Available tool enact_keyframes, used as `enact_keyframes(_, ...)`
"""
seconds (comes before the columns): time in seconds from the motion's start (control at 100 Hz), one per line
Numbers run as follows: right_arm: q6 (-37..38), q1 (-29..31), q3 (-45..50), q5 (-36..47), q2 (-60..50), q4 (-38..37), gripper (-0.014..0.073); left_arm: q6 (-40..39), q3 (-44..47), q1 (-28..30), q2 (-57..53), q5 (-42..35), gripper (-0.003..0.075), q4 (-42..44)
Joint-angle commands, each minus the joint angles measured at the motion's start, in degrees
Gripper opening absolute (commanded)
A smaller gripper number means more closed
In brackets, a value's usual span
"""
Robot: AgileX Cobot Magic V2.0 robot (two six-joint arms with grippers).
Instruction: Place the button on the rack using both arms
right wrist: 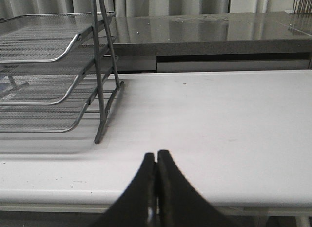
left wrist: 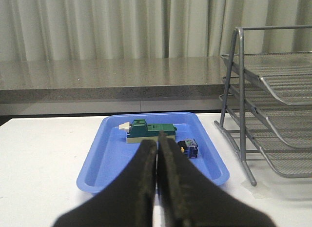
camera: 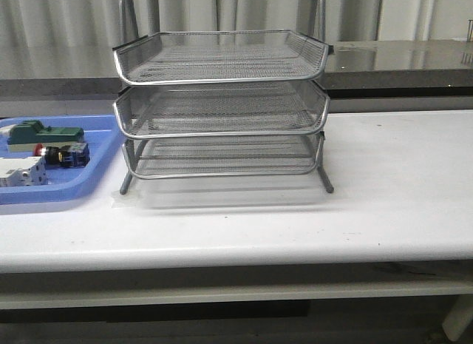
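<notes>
The button (camera: 63,153) lies on its side in the blue tray (camera: 96,177) at the table's left, red cap to the left, black-and-blue body to the right. In the left wrist view its blue body (left wrist: 188,148) peeks out beside my fingers. The three-tier wire rack (camera: 222,107) stands mid-table and shows in the left wrist view (left wrist: 273,110) and the right wrist view (right wrist: 48,75). My left gripper (left wrist: 157,142) is shut and empty, back from the tray's near edge. My right gripper (right wrist: 156,154) is shut and empty over the table's front edge, right of the rack. Neither arm shows in the front view.
In the tray, a green-and-beige block (camera: 43,135) lies behind the button and a white breaker-like block (camera: 22,172) in front of it. A grey counter (camera: 399,63) runs behind the table. Bare white tabletop (camera: 399,181) lies right of the rack.
</notes>
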State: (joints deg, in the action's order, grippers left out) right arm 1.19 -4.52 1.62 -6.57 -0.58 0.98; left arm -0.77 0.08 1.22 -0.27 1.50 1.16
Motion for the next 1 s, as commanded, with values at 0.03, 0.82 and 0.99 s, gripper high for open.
enact_keyframes(0.03, -0.02, 0.04, -0.93, 4.52, -0.93, -0.58, -0.0066, -0.48, 2.64, 0.16, -1.95, -5.03, 0.0004, 0.05)
enact_keyframes(0.82, -0.02, 0.04, -0.98, 5.59, -0.93, -0.58, -0.0066, -0.48, 2.64, 0.16, -1.95, -5.03, 0.0004, 0.05)
enact_keyframes(0.99, -0.02, 0.04, -1.19, 9.97, -0.93, -0.53, -0.0066, -0.48, 2.64, 0.16, -1.95, -5.03, 0.0004, 0.05)
